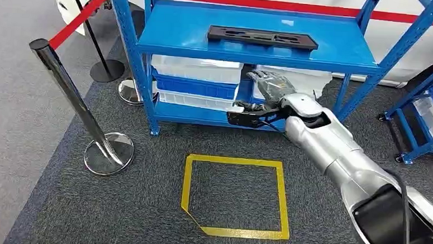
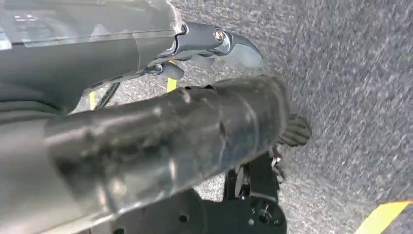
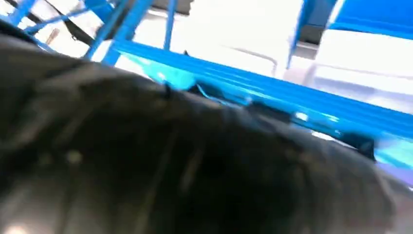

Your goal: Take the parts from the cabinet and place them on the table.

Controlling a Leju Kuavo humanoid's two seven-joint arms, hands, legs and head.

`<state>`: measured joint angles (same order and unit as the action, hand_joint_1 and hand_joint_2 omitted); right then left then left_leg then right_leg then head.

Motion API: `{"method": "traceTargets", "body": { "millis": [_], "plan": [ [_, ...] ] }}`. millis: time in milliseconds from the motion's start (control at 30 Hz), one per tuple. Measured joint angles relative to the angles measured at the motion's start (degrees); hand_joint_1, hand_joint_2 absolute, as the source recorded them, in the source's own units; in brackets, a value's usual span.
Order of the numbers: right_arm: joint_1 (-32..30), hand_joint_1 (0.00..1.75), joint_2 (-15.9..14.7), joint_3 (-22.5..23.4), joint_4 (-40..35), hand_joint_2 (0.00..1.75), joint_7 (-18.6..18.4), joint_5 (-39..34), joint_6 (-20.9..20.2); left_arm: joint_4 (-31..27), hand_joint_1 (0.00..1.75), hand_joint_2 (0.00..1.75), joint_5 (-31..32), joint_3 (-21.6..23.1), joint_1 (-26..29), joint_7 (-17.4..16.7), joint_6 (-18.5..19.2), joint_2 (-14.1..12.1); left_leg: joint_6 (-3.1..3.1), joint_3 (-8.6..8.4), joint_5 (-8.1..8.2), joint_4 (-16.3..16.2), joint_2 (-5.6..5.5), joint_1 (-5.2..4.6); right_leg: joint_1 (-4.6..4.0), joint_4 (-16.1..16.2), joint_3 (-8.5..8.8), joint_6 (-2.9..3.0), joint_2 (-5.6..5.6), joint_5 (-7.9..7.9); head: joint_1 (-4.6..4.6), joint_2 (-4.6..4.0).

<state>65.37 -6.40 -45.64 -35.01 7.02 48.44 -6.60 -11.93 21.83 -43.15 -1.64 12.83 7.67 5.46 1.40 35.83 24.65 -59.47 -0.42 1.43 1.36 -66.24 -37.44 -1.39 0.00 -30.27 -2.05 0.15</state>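
In the head view, the right hand (image 1: 267,86) is stretched toward the blue shelf rack (image 1: 151,46), in front of its lower levels. The fingers (image 1: 259,77) are extended and a little apart, pointing to the white bins (image 1: 197,69) under the top shelf. I cannot tell if the fingers touch a bin. Just below the hand there is a black flat piece (image 1: 248,117), near the wrist and in front of the bottom shelf; if the thumb holds it or if it belongs to the wrist, I cannot tell. So the state of this hand is not clear to me. The black part (image 1: 262,37), long and flat, lies on the top shelf, above the hand and well apart from it. On the dark carpet (image 1: 142,207) there is a square of yellow tape (image 1: 280,201), and a chrome barrier post (image 1: 70,86) with red belt stands at the left of the rack.

In the left wrist view, the left hand (image 2: 160,141) is a big blurred grey shape over the carpet. One dark fingertip (image 2: 295,131) shows past it. How far the fingers are open, I cannot tell. A piece of yellow tape lies at the corner.

In the right wrist view, the right hand is a dark blurred mass very close to the camera. Behind it run the blue beams of the rack, with white bins between them. The fingers are not clear here.
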Motion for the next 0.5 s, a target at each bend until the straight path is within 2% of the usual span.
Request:
{"method": "traceTargets", "body": {
  "millis": [33,67,100,133,167,233,267,300,333,400,433,467,500],
  "plan": [
    [-0.03,0.00,-0.02,0.00,0.09,0.00,0.00,0.00,0.00,0.00,0.00,0.00,0.00,0.00,0.01,0.00,0.00,-0.02,0.16,0.01,0.04,0.00,-0.02,-0.12,-0.10,-4.77,-2.24,-0.03,0.02,-2.11,0.00,0.00],
    [-0.13,0.00,-0.02,0.00,0.20,0.00,0.00,0.00,0.00,0.00,0.00,0.00,0.00,0.00,0.02,0.00,-0.02,-0.02,0.22,0.02,0.07,-0.01,-0.04,-0.32,-0.13,-9.00,-4.40,0.00,0.02,-3.56,0.00,0.00],
    [-0.21,0.00,0.00,-0.02,0.28,0.00,0.00,0.00,0.00,0.00,0.00,0.00,0.00,0.00,0.05,0.02,-0.02,-0.02,0.24,0.01,0.08,-0.03,-0.06,-0.53,-0.17,-11.21,-5.69,0.17,0.02,-3.67,0.00,0.00],
    [-0.23,0.00,0.00,-0.02,0.37,0.00,-0.02,0.00,0.00,0.00,0.00,0.00,0.04,0.00,0.08,0.04,-0.11,-0.02,0.26,-0.06,0.09,-0.03,-0.08,-0.71,-0.30,-10.60,-5.55,0.44,0.02,-2.57,0.00,0.00],
    [-0.18,0.00,0.00,-0.02,0.44,0.00,-0.18,0.00,0.02,0.00,0.00,0.00,0.29,0.00,0.07,0.07,-0.57,0.00,0.32,-0.18,0.13,-0.03,-0.10,-0.89,-0.62,-7.28,-4.08,0.94,0.02,-0.20,0.00,0.00],
    [0.18,0.00,0.00,-0.02,0.44,0.00,-0.59,0.00,0.07,0.00,0.00,0.00,0.33,-0.02,0.02,-0.07,-2.17,0.04,0.42,-0.55,0.23,0.00,-0.11,-1.32,-1.43,2.84,0.90,2.54,0.06,4.91,0.00,0.00],
    [0.44,0.00,0.00,-0.04,0.44,0.00,-0.90,-0.07,0.11,0.09,0.00,0.00,0.26,-0.09,0.00,-0.42,-3.11,0.57,0.36,-0.49,0.25,0.04,-0.02,-1.37,-1.76,5.38,2.23,3.53,-0.03,4.32,-0.23,0.00],
    [0.67,0.00,0.02,-0.04,0.44,0.00,-1.09,-0.20,0.15,0.09,0.00,0.00,0.20,-0.24,-0.07,-0.72,-3.96,0.46,0.23,-0.29,0.22,0.00,-0.05,-1.36,-1.89,6.39,2.29,3.30,-0.28,4.64,-0.26,0.00],
    [0.78,0.00,0.02,-0.07,0.48,0.00,-1.22,-0.46,0.20,0.09,0.00,0.00,0.13,-0.48,-0.16,-0.98,-4.72,0.48,-0.07,-0.20,0.04,0.14,0.06,-1.18,-2.20,6.30,2.23,3.30,-0.22,4.75,-0.22,0.00],
    [0.83,0.00,-0.11,-0.07,0.57,0.00,-1.60,-0.66,0.22,0.09,0.00,0.00,0.11,-0.74,-0.15,-1.14,-5.44,0.52,-0.51,-0.52,-0.12,0.59,0.12,-1.08,-2.25,6.76,2.40,3.48,-0.13,4.92,-0.26,0.00],
    [0.79,0.00,-0.09,-0.09,0.57,0.00,-1.68,-0.72,0.28,0.09,0.00,0.00,0.31,-0.90,-0.18,-1.25,-5.77,0.44,-0.75,-0.25,0.31,0.35,0.15,-1.32,-1.04,8.11,3.25,3.45,-0.32,5.63,-0.26,0.00],
    [0.86,0.00,-0.09,-0.18,0.61,0.00,-1.75,-0.72,0.33,0.09,0.00,0.00,0.39,-1.07,-0.14,-1.31,-6.06,0.44,-1.11,0.12,1.47,-1.18,0.12,-1.32,-1.08,8.68,3.67,3.54,-0.52,5.81,-0.26,-0.02],
    [1.07,0.00,-0.18,-0.22,0.70,0.00,-2.03,-0.74,0.35,0.09,0.00,0.00,0.55,-1.16,-0.10,-1.36,-6.23,0.44,-1.37,1.60,3.49,-4.46,0.12,-1.19,-1.05,8.70,3.66,3.74,-0.58,5.93,-0.28,0.00]
  ]
}}
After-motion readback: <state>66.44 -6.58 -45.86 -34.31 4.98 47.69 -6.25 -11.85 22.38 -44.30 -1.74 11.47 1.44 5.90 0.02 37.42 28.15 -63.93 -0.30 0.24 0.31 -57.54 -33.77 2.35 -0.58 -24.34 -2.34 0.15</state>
